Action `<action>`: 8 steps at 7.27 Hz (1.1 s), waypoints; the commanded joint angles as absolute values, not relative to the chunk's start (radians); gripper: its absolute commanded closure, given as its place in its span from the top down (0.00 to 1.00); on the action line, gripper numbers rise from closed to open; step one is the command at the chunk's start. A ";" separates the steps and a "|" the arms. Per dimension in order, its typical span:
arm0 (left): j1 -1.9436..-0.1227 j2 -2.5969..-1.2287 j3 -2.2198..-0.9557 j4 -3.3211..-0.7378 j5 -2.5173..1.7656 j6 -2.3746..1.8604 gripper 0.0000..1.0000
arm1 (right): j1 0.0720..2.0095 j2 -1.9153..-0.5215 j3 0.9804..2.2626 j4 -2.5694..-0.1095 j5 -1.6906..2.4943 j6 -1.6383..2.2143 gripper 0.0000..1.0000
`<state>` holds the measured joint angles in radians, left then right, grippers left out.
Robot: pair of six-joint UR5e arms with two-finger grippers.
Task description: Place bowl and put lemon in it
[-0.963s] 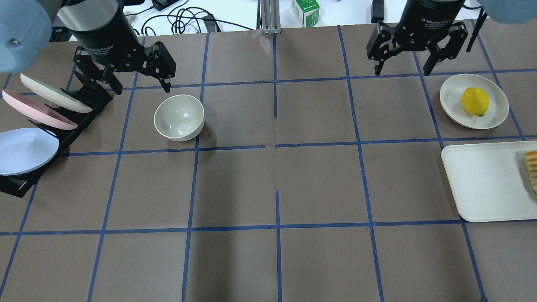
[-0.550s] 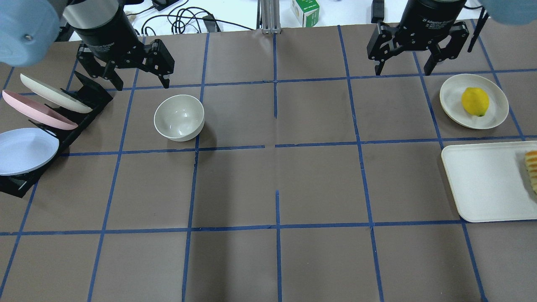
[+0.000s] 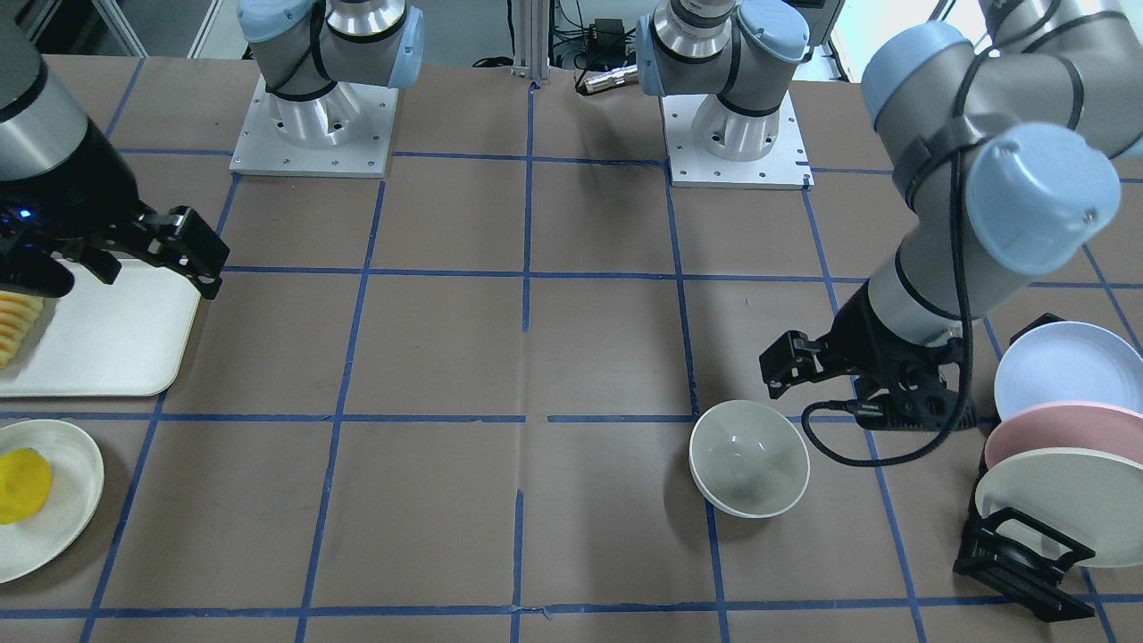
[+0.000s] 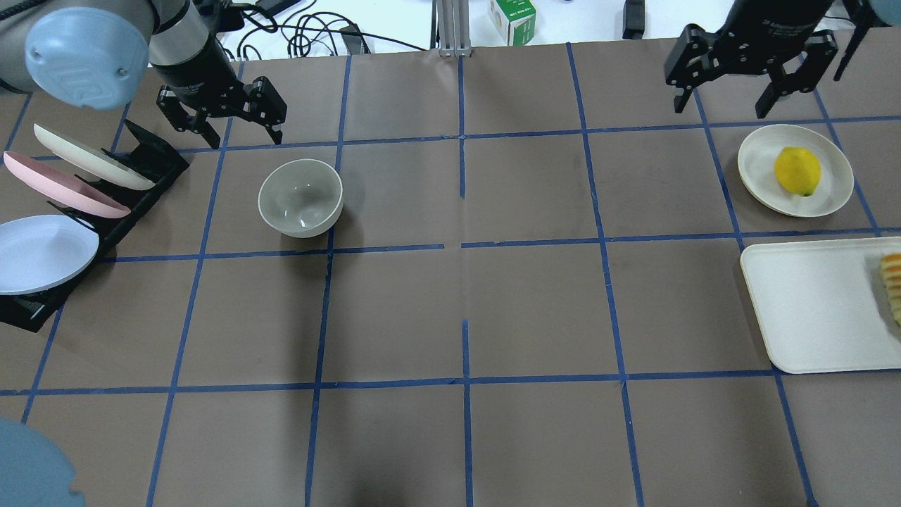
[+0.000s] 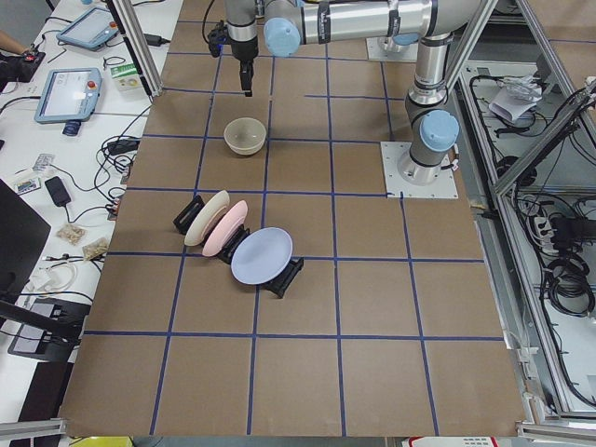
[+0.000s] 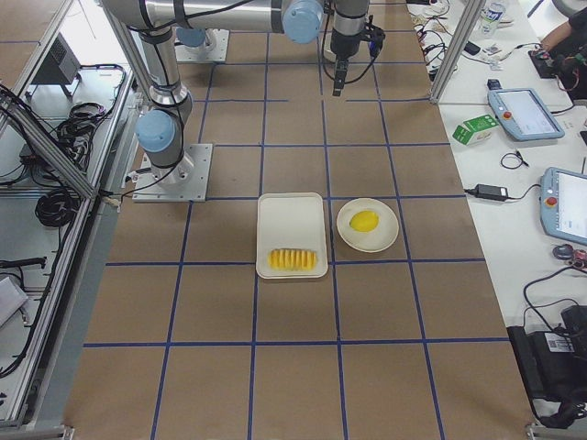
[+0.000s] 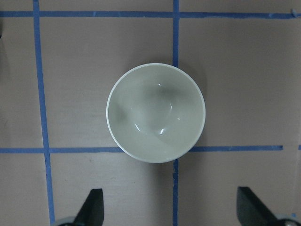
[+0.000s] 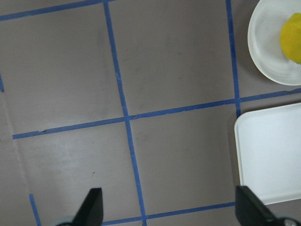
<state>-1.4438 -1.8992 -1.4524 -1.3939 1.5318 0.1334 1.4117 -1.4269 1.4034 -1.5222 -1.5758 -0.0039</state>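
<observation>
Brown paper w/ blue tape grid covers table [image 4: 535, 310]; cables [image 4: 310, 32] past far edge. Bowl [image 4: 300, 197] upright, left gripper [image 4: 245, 139] just beyond it, jaws wide. Lemon [image 4: 797, 170] on plate [image 4: 757, 165] well right of bowl; right gripper [image 4: 719, 111] also wide.

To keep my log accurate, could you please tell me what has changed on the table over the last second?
The right gripper moved sideways toward the robot's right, ending closer to the plate holding the lemon. The left gripper shifted slightly near the bowl and looks smaller in the overhead view. Both stay open and empty. Bowl, lemon, plate, tray and racked plates have not moved.
</observation>
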 commanded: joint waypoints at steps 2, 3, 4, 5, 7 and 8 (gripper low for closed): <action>-1.384 -2.011 -1.482 -1.302 1.450 0.192 1.00 | 1.324 -1.320 1.405 -1.656 -1.598 -0.162 1.00; -1.372 -2.037 -1.515 -1.267 1.424 0.204 1.00 | 1.293 -1.260 1.404 -1.673 -1.595 -0.229 1.00; -1.338 -2.048 -1.587 -1.147 1.422 0.201 1.00 | 1.251 -1.221 1.405 -1.675 -1.598 -0.300 1.00; -1.322 -2.062 -1.664 -1.023 1.422 0.206 1.00 | 1.197 -1.194 1.405 -1.716 -1.597 -0.337 1.00; -1.322 -2.086 -1.694 -0.974 1.408 0.146 1.00 | 1.123 -1.117 1.405 -1.889 -1.598 -0.518 1.00; -1.324 -2.092 -1.694 -0.970 1.408 0.117 1.00 | 1.080 -1.079 1.405 -1.945 -1.594 -0.597 1.00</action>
<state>-1.3237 -2.0814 -1.6872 -0.9842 1.4128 0.1531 1.1303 -1.1266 1.4051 -1.8650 -1.5969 -0.4951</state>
